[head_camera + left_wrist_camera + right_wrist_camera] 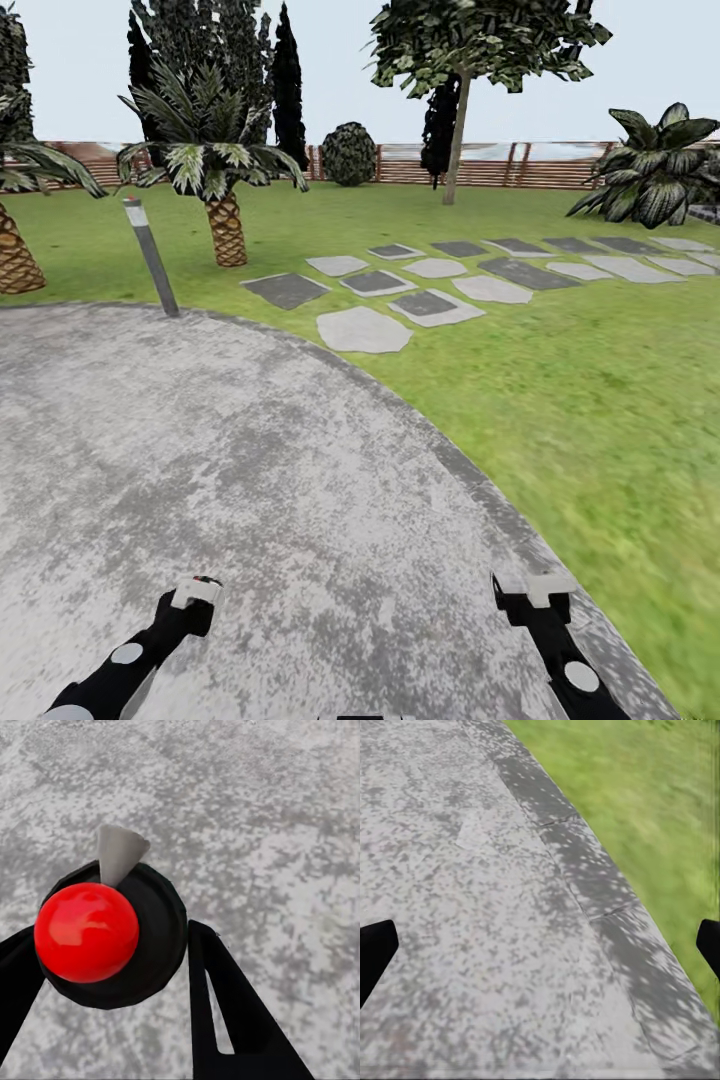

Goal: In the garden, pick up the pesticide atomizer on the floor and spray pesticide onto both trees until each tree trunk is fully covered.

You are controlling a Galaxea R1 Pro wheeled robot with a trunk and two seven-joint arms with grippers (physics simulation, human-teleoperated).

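- Red-capped pesticide atomizer [105,930] sitting gripped between the left gripper [112,982] fingers.
- Hovering spread wide and empty over grey paving [472,907]: right gripper [540,952].
- Bordering green lawn [600,400].

A grey mottled paved pad [230,480] curves against the grass. A short bollard light [150,255] stands at its far edge, stepping stones [430,290] lie beyond, and palms [215,160] stand near.

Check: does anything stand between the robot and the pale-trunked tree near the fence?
Nothing upright visibly does. Between the left gripper, holding the atomizer, and the tree trunk lie only paving, flat stepping stones and grass; the post stands aside.
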